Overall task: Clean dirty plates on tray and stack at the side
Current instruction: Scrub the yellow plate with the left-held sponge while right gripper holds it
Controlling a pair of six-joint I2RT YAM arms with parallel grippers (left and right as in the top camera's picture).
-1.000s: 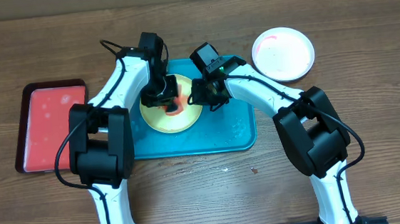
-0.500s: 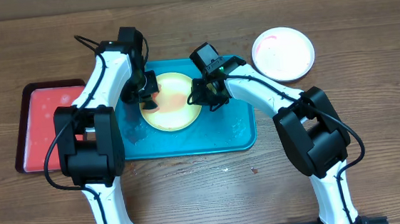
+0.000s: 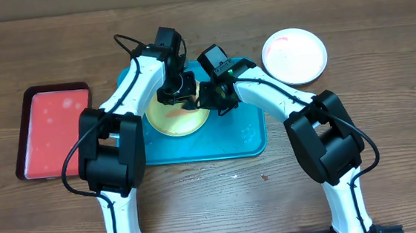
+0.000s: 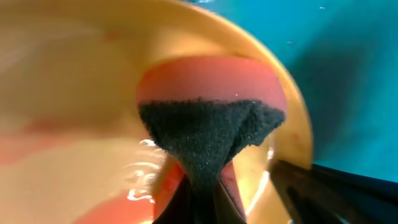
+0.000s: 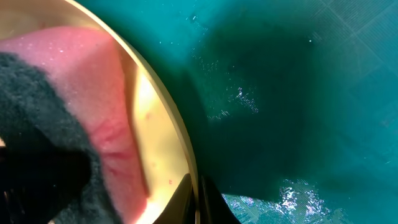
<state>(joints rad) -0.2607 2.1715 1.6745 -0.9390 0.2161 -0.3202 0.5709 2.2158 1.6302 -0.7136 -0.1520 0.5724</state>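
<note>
The yellow-green plate lies on the teal tray, with red smears on it. My left gripper is shut on a pink sponge with a dark scouring side and presses it on the plate's far right part. My right gripper is shut on the plate's right rim, its fingers on either side of the edge. The white plate, with faint red smears, sits on the table at the back right. The light blue plate is not in view.
A smaller red tray with a dark rim lies on the table to the left of the teal tray. The teal tray's floor is wet. The two arms are close together over the plate.
My left gripper with the sponge went from the plate's middle to its left edge, then across to its far right side. The right gripper has kept its hold on the rim.
</note>
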